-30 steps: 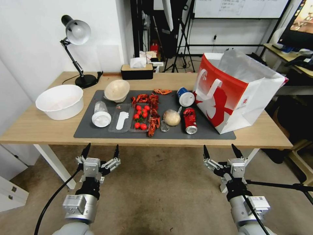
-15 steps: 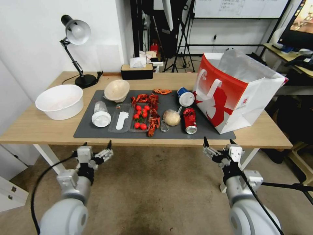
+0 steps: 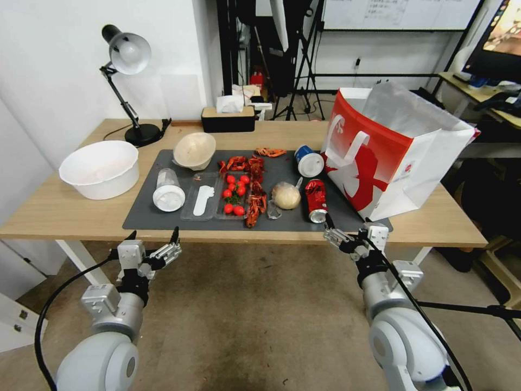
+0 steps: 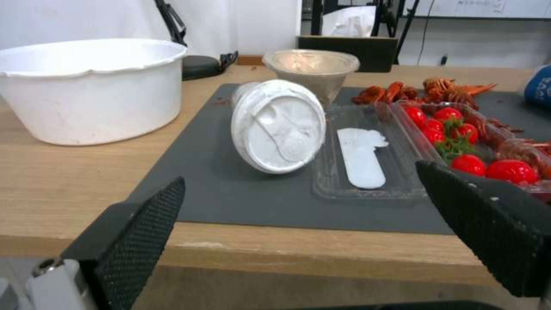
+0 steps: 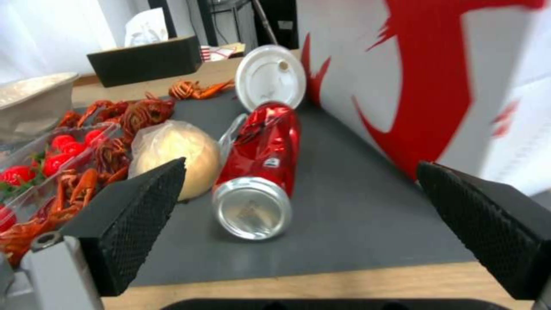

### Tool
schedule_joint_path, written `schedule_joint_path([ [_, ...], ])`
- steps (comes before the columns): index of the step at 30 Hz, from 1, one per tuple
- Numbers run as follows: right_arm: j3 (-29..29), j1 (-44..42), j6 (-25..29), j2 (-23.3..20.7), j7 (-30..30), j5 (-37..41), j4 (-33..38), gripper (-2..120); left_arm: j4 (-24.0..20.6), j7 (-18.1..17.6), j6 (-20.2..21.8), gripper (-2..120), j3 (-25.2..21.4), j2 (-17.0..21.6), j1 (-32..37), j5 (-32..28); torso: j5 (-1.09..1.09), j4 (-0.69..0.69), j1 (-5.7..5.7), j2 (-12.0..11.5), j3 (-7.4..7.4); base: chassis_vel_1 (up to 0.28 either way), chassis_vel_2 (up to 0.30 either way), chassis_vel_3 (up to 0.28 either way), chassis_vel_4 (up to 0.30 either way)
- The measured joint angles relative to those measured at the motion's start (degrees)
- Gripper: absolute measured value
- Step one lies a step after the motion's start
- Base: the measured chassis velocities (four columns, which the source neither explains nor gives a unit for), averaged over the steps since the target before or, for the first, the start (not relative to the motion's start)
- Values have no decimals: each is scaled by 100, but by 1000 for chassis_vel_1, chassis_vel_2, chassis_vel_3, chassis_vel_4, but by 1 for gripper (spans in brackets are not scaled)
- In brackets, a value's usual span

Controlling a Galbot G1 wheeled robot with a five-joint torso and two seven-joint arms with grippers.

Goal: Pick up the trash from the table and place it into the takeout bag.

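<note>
Worktop [image 3: 70, 214]: carrying a dark mat [image 3: 304, 222] on which all the small trash is lying, within reach of both arms.
Takeout bag [image 3: 399, 157]: standing upright at the right end of the worktop, mouth gaping upward, so items can probably be dropped in from above.
White bowl [image 3: 100, 168]: sitting off the mat on the left; not trash.
Beige bowl [image 3: 194, 150]: standing upright at the mat's far edge.
Clear cup [image 3: 167, 191]: lying on its side, white lid facing the left pincer [image 3: 153, 239], which is hovering spread open at the worktop's near edge, holding nothing.
Paper cup [image 3: 308, 161]: lying beside the bag.
Bun in a clear plastic bag: resting just beside the can.
Red can [image 3: 316, 200]: lying dented, end toward the right pincer [image 3: 347, 229], which is hanging wide open in line with it, likely the nearest target for the bag-side arm.
</note>
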Motion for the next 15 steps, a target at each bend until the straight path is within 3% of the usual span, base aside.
schedule_joint_path([
  [15, -578, 937, -256, -32, 471, 314, -938, 100, 73, 15, -144, 100, -83, -35, 14, 29, 0, 0, 0, 0, 0, 0, 0, 0, 0],
])
